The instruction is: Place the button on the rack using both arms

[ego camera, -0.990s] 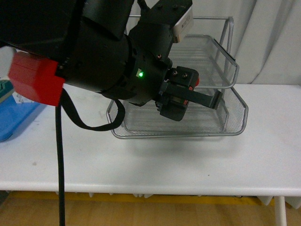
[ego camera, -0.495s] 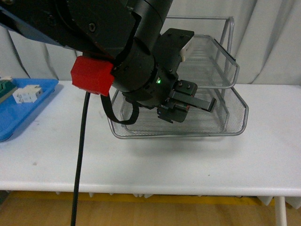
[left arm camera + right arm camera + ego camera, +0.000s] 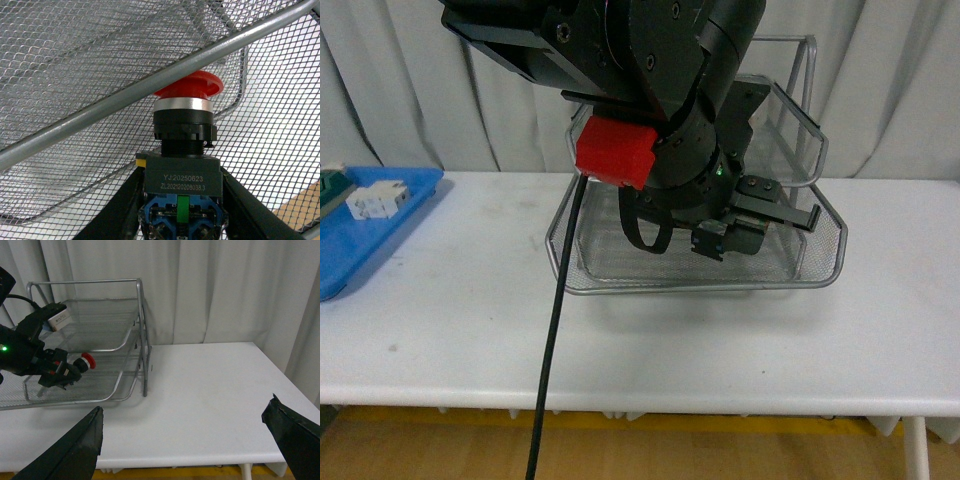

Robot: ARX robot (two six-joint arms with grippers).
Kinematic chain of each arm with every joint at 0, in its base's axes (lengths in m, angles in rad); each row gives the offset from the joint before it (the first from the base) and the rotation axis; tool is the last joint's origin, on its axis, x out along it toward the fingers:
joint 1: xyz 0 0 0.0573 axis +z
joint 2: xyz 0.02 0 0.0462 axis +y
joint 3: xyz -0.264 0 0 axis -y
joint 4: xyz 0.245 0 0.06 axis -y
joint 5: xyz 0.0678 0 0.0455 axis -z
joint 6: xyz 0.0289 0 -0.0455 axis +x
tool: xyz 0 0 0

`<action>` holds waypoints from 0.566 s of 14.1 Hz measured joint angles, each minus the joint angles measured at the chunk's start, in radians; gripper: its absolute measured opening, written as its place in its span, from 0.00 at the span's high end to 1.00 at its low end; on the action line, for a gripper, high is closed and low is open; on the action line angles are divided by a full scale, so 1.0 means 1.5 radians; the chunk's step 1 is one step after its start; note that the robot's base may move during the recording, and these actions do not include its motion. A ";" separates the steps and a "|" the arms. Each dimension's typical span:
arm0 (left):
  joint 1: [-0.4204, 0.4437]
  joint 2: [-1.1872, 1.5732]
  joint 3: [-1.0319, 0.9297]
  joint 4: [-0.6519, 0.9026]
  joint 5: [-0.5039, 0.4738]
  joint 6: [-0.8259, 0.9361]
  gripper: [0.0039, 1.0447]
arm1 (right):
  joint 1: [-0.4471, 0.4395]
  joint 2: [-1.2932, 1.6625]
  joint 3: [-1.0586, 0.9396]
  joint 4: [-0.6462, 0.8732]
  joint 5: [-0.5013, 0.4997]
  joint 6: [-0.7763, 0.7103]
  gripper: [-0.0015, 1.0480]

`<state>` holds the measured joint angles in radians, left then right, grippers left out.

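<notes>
Bulky black left arm (image 3: 620,60) fills upper middle of front view, reaching forward and toward right side. Red block (image 3: 613,152) fixed on its forearm; black cable (image 3: 555,330) hangs down from there; small green light (image 3: 720,171) lit near wrist. At its end left gripper (image 3: 785,212) points right, tilted down, fingers (image 3: 122,210) pressed on both sides of dark body of button (image 3: 182,182). The right gripper (image 3: 182,440) shows only in own wrist view: jaws spread wide, nothing between them.
</notes>
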<state>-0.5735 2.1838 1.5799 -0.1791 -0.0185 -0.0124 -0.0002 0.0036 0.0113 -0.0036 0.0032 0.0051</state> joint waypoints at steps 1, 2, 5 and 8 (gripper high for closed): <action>0.001 0.002 0.004 0.003 0.008 -0.018 0.43 | 0.000 0.000 0.000 0.000 0.000 0.000 0.06; 0.002 0.002 0.004 0.007 0.011 -0.028 0.34 | 0.000 0.000 0.000 0.000 0.000 0.000 0.06; 0.008 -0.030 -0.039 0.042 0.028 -0.052 0.05 | 0.000 0.000 0.000 0.000 0.000 0.000 0.06; 0.017 -0.147 -0.143 0.112 0.050 -0.053 0.06 | 0.000 0.000 0.000 0.000 0.000 0.000 0.06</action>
<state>-0.5476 1.9633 1.3651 -0.0113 0.0570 -0.0914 -0.0002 0.0036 0.0113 -0.0036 0.0029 0.0051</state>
